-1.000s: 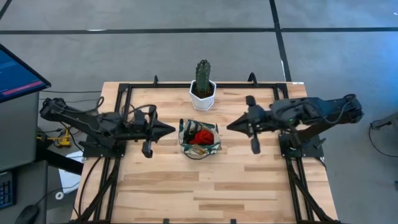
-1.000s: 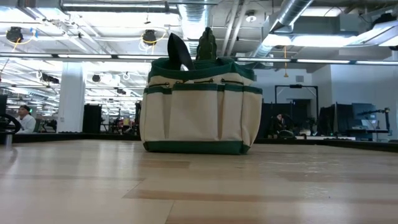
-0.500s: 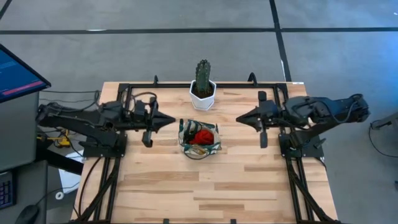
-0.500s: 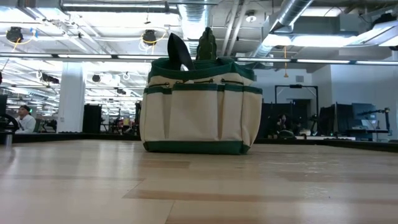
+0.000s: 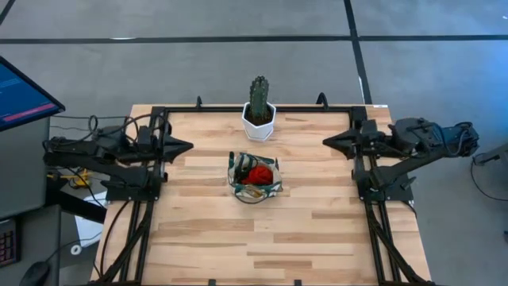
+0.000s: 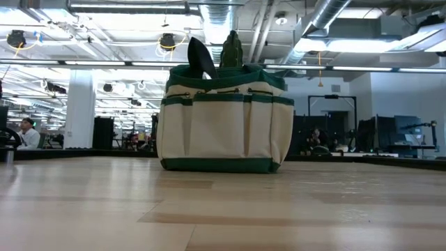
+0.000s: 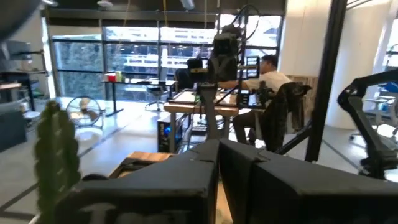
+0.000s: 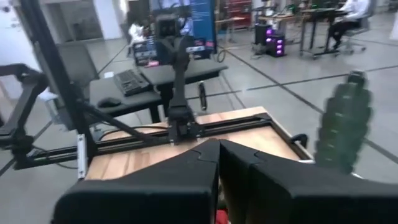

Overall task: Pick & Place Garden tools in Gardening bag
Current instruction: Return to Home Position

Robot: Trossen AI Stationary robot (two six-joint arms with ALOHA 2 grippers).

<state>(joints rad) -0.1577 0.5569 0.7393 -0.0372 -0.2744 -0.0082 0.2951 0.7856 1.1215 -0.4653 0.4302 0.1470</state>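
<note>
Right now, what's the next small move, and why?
Likely just park both arms at home. The left gripper and right gripper are shut, empty, and near the side edges of the table, well apart from the bag. Tools sit inside the bag; the only other thing on the table is the cactus.

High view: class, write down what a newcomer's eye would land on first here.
The cream-and-green bag stands at the middle of the table, with a red piece showing inside it. Behind it, at the far edge, a cactus rises from a white pot. The left gripper and right gripper flank the bag from the table's sides, well clear of it.
</note>
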